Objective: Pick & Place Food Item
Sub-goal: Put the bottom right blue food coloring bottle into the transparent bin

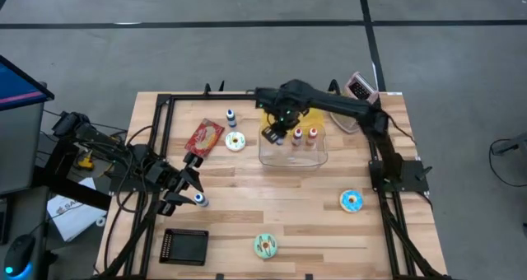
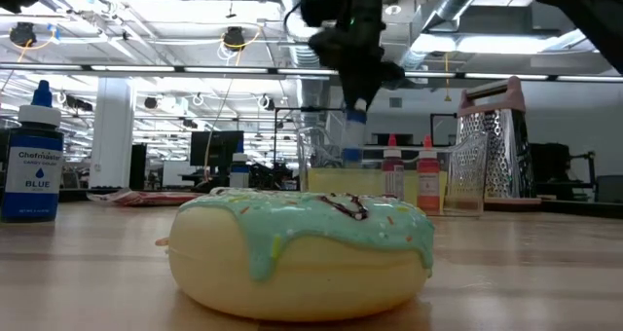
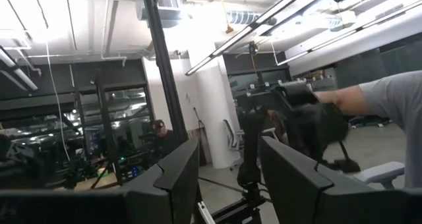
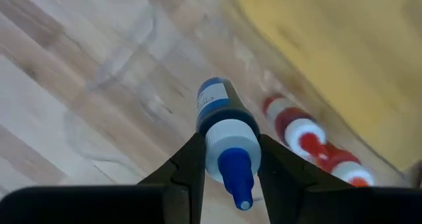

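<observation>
The right gripper (image 4: 227, 161) pinches a blue-capped bottle (image 4: 227, 135) by its neck, hanging above the clear container (image 1: 293, 148) in the upper middle of the high view, where two red-capped bottles (image 1: 305, 136) stand. Around it on the desk (image 1: 313, 231) lie a green-frosted donut (image 2: 302, 253) at lower centre, a blue donut (image 1: 352, 200) to the right and a white one (image 1: 235, 142) left of the container. At lower left the left gripper (image 1: 189, 189) waits with fingers spread, another small blue-capped bottle (image 1: 199, 199) just beside it.

The right wrist view smears the red-capped bottles (image 4: 304, 133); the person's sleeve (image 3: 395, 112) runs off at three o'clock in the left wrist view; the grater (image 1: 360, 86) sits half hidden behind the arm.
</observation>
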